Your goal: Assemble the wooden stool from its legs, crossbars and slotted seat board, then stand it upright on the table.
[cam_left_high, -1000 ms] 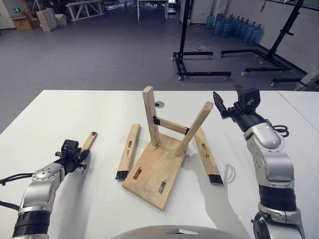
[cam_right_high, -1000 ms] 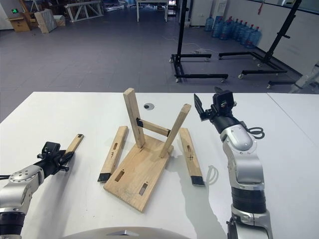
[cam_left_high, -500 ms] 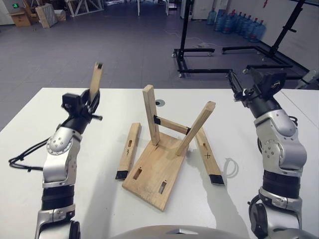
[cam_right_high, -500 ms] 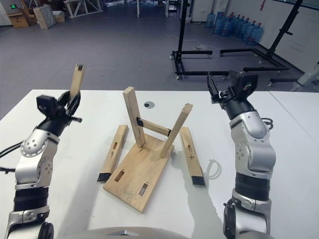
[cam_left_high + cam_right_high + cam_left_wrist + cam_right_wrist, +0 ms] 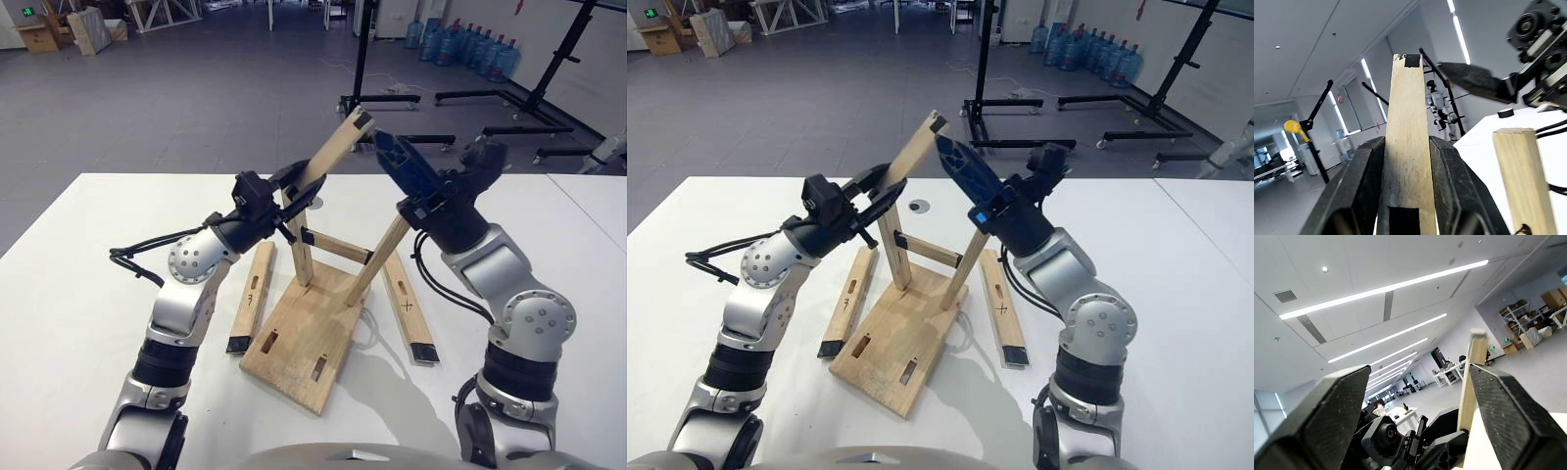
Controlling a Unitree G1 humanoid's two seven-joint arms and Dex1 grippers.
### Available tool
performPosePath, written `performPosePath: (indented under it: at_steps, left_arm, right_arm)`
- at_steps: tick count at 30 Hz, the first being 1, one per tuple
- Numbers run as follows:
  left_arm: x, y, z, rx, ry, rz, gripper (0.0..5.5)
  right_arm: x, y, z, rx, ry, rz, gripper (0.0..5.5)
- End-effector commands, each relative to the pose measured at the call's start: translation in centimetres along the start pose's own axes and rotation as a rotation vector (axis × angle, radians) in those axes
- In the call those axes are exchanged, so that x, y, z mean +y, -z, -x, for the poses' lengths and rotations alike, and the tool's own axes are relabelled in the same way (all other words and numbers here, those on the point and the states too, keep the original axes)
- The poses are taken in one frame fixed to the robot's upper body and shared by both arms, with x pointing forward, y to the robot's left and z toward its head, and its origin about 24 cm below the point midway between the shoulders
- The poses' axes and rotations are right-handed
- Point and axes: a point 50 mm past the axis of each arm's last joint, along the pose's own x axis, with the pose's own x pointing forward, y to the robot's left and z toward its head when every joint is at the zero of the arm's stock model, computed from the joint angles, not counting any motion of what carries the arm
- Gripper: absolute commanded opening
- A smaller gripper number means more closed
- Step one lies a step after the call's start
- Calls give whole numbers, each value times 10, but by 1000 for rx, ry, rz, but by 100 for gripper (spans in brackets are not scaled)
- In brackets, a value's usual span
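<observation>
The stool is of pale wood and only half built. Its seat board point(image 5: 309, 338) lies flat near the middle of the white bench point(image 5: 88, 294), with two empty slots at its near end. Two legs stand in the far end, an upright leg point(image 5: 297, 227) and a leaning leg point(image 5: 384, 257). A short crossbar point(image 5: 338, 248) with black ends joins them.

Two more pieces lie flat on the bench, each with a black tip at the near side. The left loose leg point(image 5: 252, 299) and the right loose leg point(image 5: 409, 308) are just beside the board.

The left claw point(image 5: 299, 191) is closed on a wooden bar point(image 5: 333, 147) and holds it tilted in the air above the standing legs. The bar's upper end carries a black mark. The right claw point(image 5: 1415, 372) stands wide with nothing in it, close to that upper end.

Behind the bench is a big hall with a grey floor, black wheeled frames point(image 5: 392, 108) and blue water bottles point(image 5: 470, 49).
</observation>
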Motion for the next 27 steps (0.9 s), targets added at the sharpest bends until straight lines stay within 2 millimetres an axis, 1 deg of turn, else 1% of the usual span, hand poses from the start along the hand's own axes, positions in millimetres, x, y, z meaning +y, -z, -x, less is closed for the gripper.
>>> performPosePath:
  at_steps: [1, 5, 8, 11, 13, 17, 22, 24, 27]
  left_arm:
    - [-11, 7, 0, 4, 41, 13, 128]
    - [-16, 9, 3, 8, 47, 23, 128]
    - [-13, 13, 12, 36, 7, 14, 128]
    - [0, 13, 27, 59, -101, 13, 128]
    - [3, 12, 33, 64, -126, 7, 128]
    - [-4, 10, 28, 48, -88, 20, 128]
    - [-21, 13, 23, 52, 17, 65, 128]
    - [-24, 13, 23, 52, 29, 74, 128]
    - [-23, 13, 22, 53, 28, 73, 128]
  right_arm:
    - [-9, 10, -3, 11, 62, -26, 370]
    - [-18, 15, -2, 13, 128, -30, 370]
    - [-23, 18, 5, 16, 179, -26, 370]
    - [-22, 19, 15, 2, 192, -44, 370]
    - [-23, 22, 18, 4, 205, -57, 370]
    - [-24, 29, 13, 26, 203, -63, 370]
    - [-25, 30, 7, 8, 192, -69, 370]
    - [-25, 29, 5, 6, 187, -70, 370]
    - [-26, 29, 4, 6, 185, -70, 311]
